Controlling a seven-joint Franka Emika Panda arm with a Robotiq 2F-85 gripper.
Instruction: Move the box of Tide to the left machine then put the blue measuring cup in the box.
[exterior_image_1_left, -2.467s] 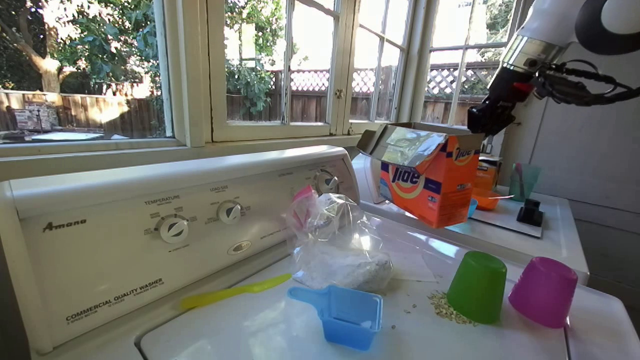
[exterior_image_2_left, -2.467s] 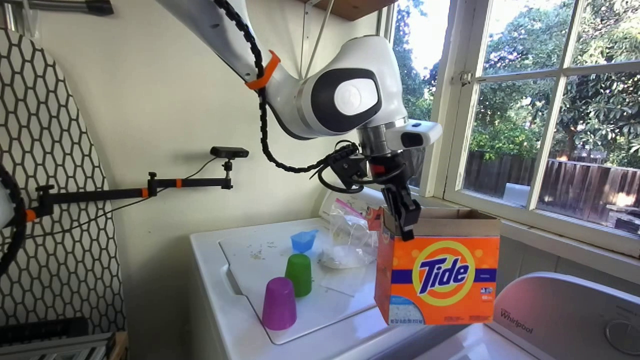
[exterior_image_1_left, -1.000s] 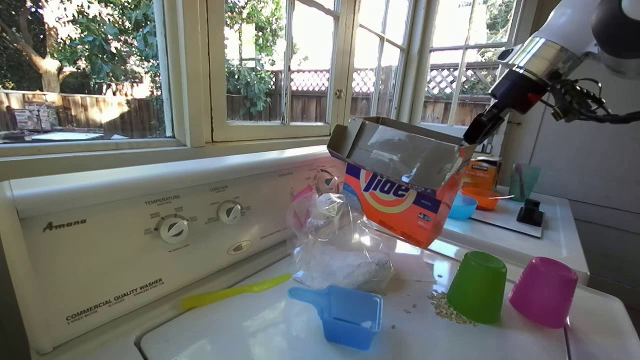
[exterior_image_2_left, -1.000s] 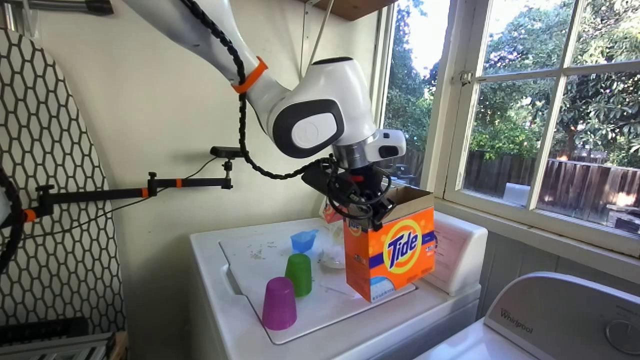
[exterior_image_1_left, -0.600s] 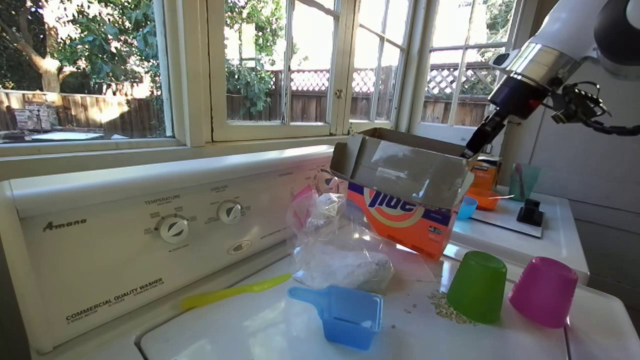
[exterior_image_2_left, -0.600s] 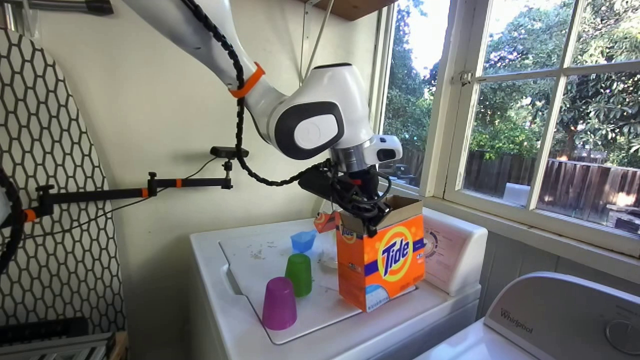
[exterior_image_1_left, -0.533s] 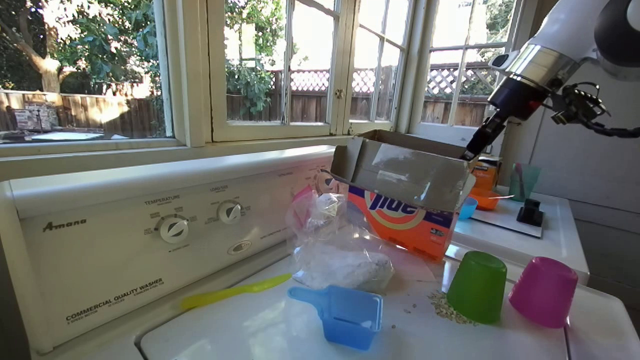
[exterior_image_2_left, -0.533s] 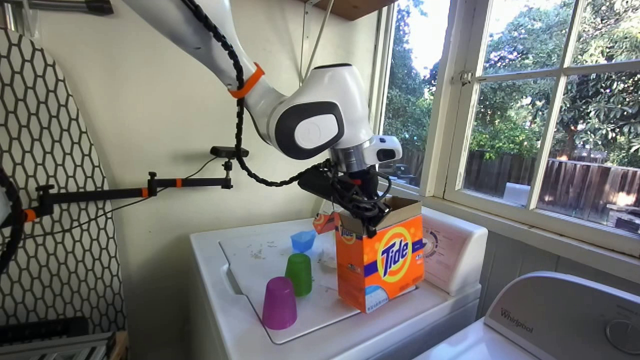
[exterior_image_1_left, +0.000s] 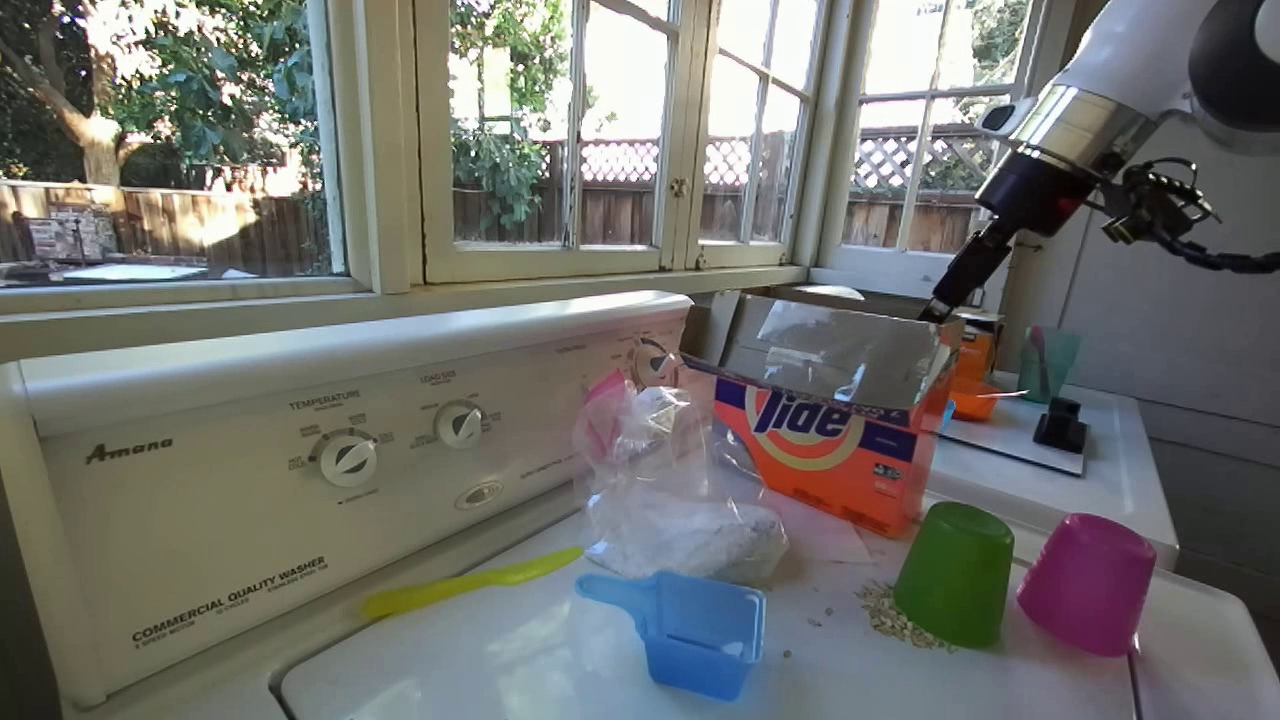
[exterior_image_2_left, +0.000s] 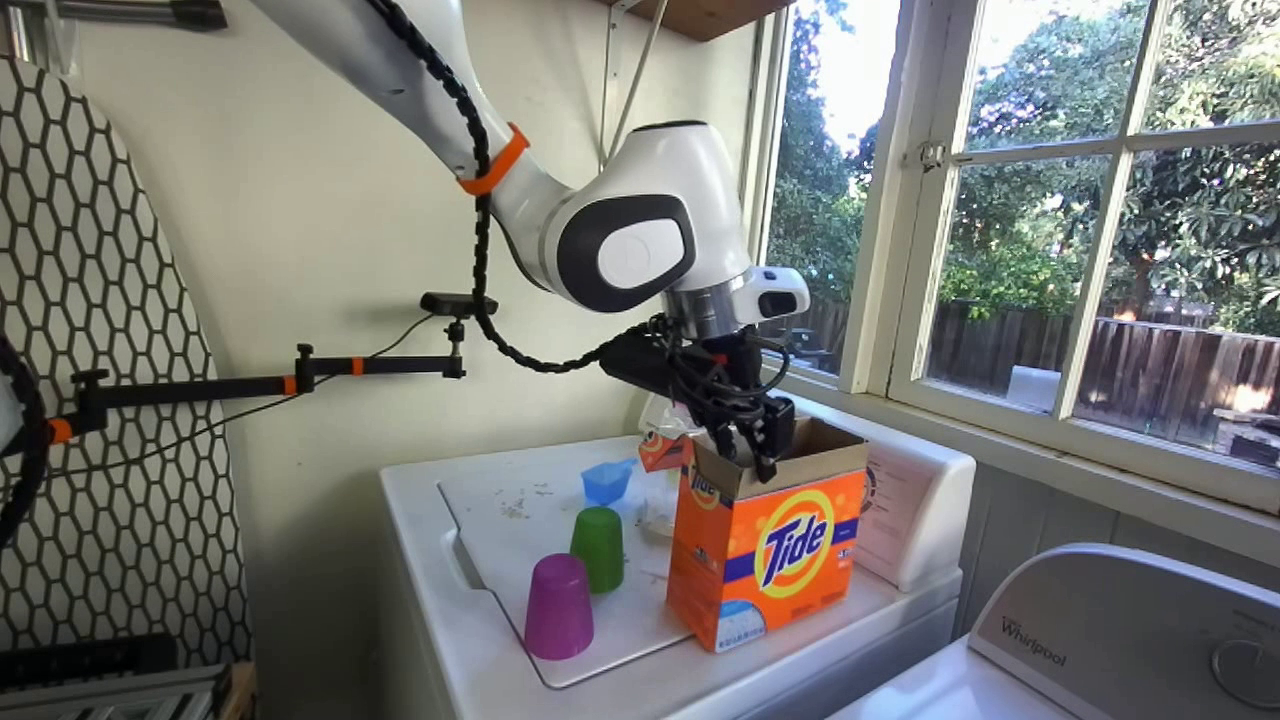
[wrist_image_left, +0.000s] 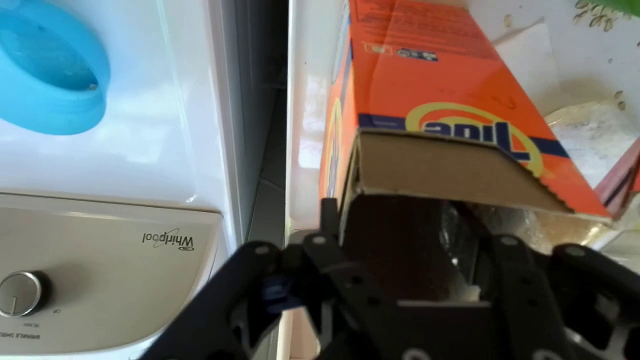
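While the gripper (wrist_image_left: 396, 215) reaches down over the rim of the orange Tide detergent box (exterior_image_2_left: 765, 555), its fingers stand partway apart, one on the outer side of the printed wall and the other inside the mouth, clear of that wall, so nothing is clamped. The box rests on top of the Amana washer (exterior_image_1_left: 230, 520), near the edge facing the Whirlpool machine (wrist_image_left: 155, 105); its mouth faces up, and the inside is too dark in the wrist view to tell what it holds. On the washer lid, outside the box, the blue measuring cup (exterior_image_1_left: 705, 640) sits mouth up, just beside a clear zip bag (exterior_image_1_left: 655, 440) with a pink strip, which holds a white, powdery-looking mass (exterior_image_1_left: 680, 540). A green cup (exterior_image_1_left: 955, 575) and a magenta cup (exterior_image_1_left: 1088, 585) stand upside down near each other, with oat-like flakes (exterior_image_1_left: 885, 608) lying at the green one's rim; what the two cover cannot be told. On the Whirlpool machine is a light blue bowl (wrist_image_left: 55, 112) with a small bit (wrist_image_left: 93, 87) at its inner edge. Near it, in an exterior view, a pale handle (exterior_image_1_left: 1005, 393) juts from an orange bowl (exterior_image_1_left: 972, 405), and a thin stick (exterior_image_1_left: 1040, 360) shows in or behind a translucent teal cup (exterior_image_1_left: 1064, 358). An orange carton (exterior_image_1_left: 975, 345) stands behind the orange bowl.
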